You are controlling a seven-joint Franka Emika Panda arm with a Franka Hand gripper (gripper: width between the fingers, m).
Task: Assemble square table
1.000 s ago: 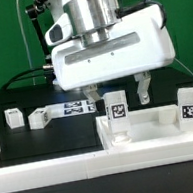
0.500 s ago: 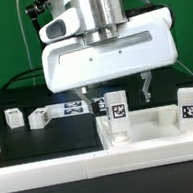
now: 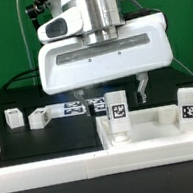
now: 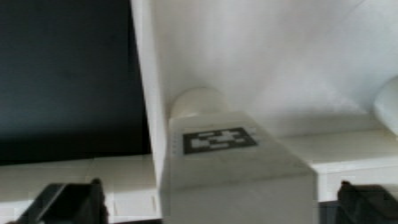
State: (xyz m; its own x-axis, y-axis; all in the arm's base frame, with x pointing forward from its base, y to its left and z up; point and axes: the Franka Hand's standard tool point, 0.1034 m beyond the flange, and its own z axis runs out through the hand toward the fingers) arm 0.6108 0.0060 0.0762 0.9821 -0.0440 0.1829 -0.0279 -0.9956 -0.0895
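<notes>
White border rail (image 3: 56, 172) lay closest to me, running across the front edge of the black table (image 3: 51, 140). Just behind it, on the exterior view's right, sat the square slab (image 3: 155, 128), flat w/ its raised rim showing.

Two legs stood upright on the slab. The middle leg (image 3: 116, 106) was near the slab's left end, its tag facing the camera. The second leg (image 3: 189, 106) was over at the exterior view's right edge, well apart from the first.

The gripper (image 3: 113, 96) hung low directly over the middle leg, its big white body filling the centre of the view. Its jaws were spread fairly wide, one finger on either side of that leg. In the wrist view the tagged leg sat between the dark fingertips (image 4: 71, 202) w/ a gap on each side, so nothing was gripped.

Further back, on the exterior view's left, two loose legs (image 3: 13, 119) (image 3: 39, 118) lay close together on the table. Just beside them was the marker board (image 3: 76, 109), partly hidden by the gripper.
</notes>
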